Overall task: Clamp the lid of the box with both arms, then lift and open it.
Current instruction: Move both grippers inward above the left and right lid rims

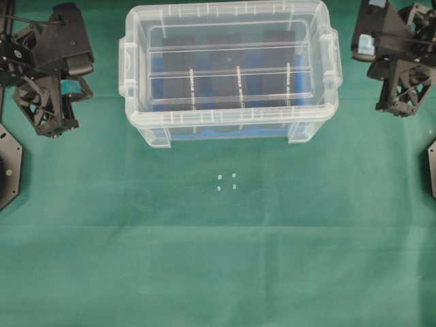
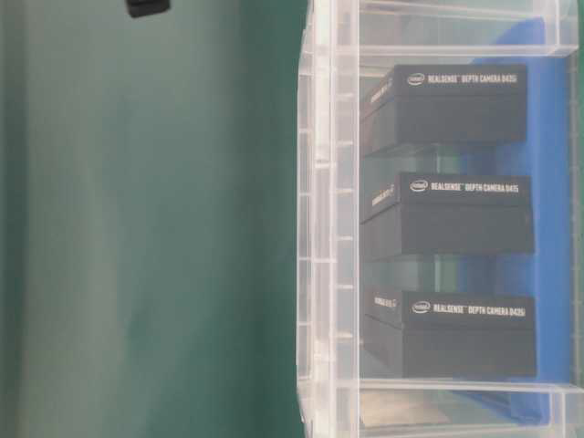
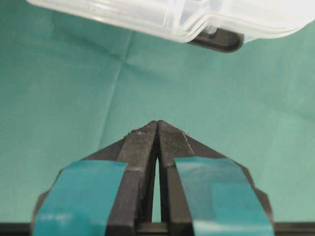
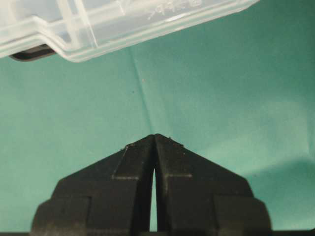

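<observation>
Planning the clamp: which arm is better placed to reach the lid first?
Neither clearly. The left pincer and right pincer are both shut, off the box, flanking the lid about symmetrically.

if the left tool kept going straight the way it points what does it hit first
Probably the table: the shut left tool points down at bare green cloth short of the box, though depth is unclear.

Open green cloth (image 1: 218, 272) is left near the box (image 1: 228, 133); its left and right flanks are bounded by moving arms.
</observation>
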Tool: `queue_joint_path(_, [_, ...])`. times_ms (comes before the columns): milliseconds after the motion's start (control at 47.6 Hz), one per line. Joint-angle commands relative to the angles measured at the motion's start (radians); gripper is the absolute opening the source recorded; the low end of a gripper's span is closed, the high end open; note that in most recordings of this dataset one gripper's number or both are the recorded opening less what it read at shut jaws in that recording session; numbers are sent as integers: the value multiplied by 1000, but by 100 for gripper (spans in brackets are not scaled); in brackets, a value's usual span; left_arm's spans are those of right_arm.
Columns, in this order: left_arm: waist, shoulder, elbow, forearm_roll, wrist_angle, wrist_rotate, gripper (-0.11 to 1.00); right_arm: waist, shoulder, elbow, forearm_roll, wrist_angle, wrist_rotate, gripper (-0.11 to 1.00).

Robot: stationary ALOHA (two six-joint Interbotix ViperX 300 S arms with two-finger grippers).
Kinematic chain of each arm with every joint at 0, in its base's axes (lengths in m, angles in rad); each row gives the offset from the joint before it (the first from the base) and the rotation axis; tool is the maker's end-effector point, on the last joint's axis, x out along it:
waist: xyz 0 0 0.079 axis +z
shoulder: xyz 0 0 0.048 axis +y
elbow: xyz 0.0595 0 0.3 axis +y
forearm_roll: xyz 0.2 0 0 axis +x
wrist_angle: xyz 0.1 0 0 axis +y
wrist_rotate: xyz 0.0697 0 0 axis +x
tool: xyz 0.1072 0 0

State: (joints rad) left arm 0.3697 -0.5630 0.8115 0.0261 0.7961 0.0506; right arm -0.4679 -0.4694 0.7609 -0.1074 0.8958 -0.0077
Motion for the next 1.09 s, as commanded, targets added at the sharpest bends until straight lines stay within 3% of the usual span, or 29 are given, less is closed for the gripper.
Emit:
queue_joint_path(0, [14,3,2,3,-21,2,0,-3,9,-3,-8,-21,-2,0])
queue_joint_path(547, [37,38,0,9,-37,12,0,-8,20,9,-41,-58,-18,0])
queue_joint_path(883, [43,40,-8,14,18,140,0,-8,20,8,-41,-60,-186,0])
queue_joint_path(1072, [58,40,-9,14,51,224,0,-8,20,8,-41,-58,-227,0])
